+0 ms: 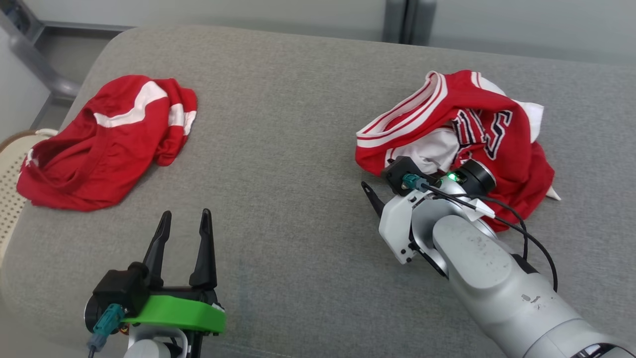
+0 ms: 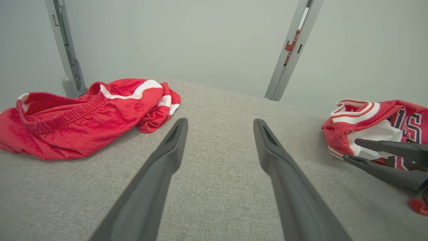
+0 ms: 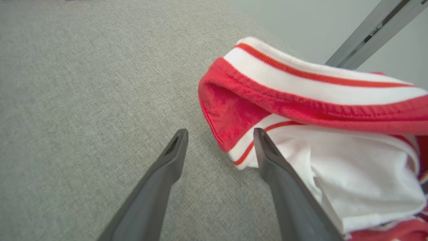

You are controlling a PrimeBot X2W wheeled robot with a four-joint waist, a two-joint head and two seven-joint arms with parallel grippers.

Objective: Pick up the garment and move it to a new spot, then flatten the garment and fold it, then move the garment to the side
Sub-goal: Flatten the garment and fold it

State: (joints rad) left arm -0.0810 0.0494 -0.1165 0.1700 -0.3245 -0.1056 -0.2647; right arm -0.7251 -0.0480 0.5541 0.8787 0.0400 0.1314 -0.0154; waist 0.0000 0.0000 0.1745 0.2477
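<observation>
A crumpled red and white jersey, the garment point(image 1: 516, 149), lies at the right of the grey cushion point(image 1: 298, 149). My right gripper point(image 3: 220, 132) is open at its near left edge. One of its fingers point(image 3: 284, 174) is over the white fabric point(image 3: 351, 167), the other over bare cushion. The striped red hem point(image 3: 301, 100) lies just past the tips. In the head view one dark finger point(image 1: 371, 196) pokes out from under the wrist. Well to the left, my left gripper point(image 1: 186, 214) hovers open with nothing in it. The left wrist view shows the right gripper point(image 2: 351, 149) at the jersey point(image 2: 364, 117).
A second red garment with white stripes, shorts with an elastic waistband point(image 1: 109, 149), lies bunched at the cushion's left. A perforated basket edge point(image 1: 10, 169) stands beyond the left rim. Grey metal posts point(image 2: 291, 50) rise behind the cushion against a pale wall.
</observation>
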